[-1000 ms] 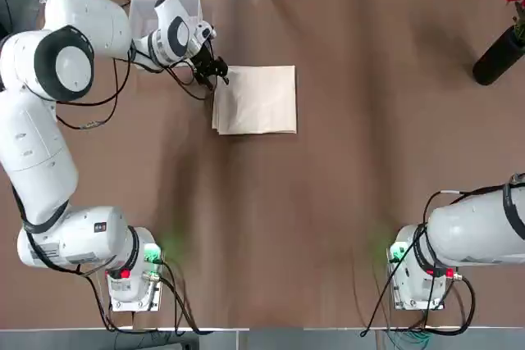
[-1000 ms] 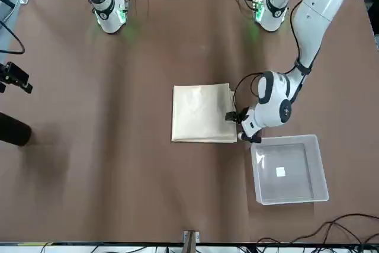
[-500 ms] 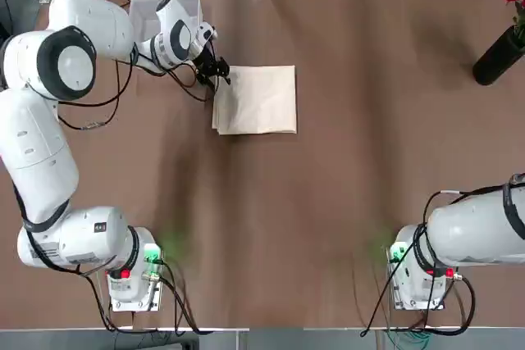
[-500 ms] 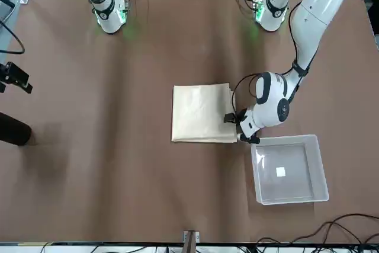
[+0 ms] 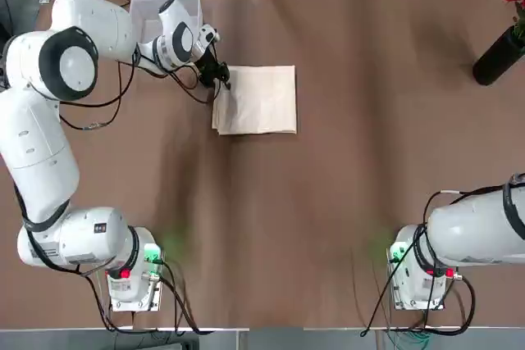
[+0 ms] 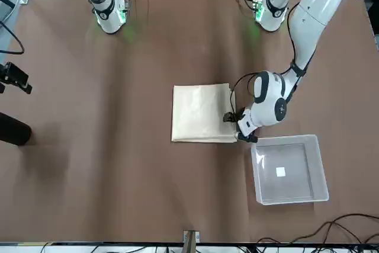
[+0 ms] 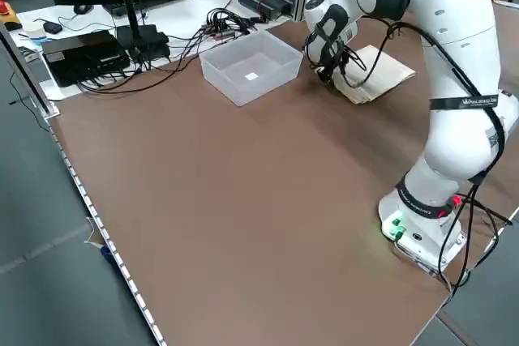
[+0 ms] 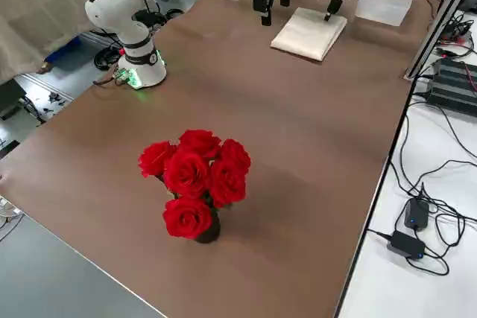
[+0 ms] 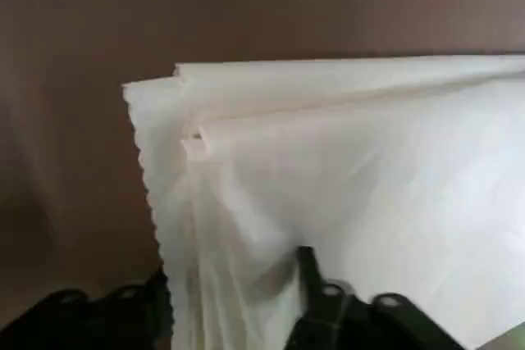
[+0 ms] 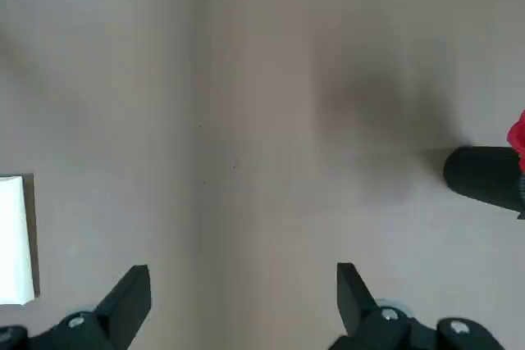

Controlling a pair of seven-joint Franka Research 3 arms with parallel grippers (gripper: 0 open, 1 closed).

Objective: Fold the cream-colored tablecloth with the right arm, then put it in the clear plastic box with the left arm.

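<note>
the left claw (image 9: 238, 301) partly open, a finger either side of the layered edge of the folded cream tablecloth (image 5: 261, 100), clear plastic box (image 6: 289, 170) just beside that claw, right claw (image 10: 244, 288) wide open and empty, well apart from the cloth over the brown counter (image 5: 328, 194)

the folded cream tablecloth (image 6: 201, 114) lies flat near the clear plastic box (image 6: 290, 176).
</note>
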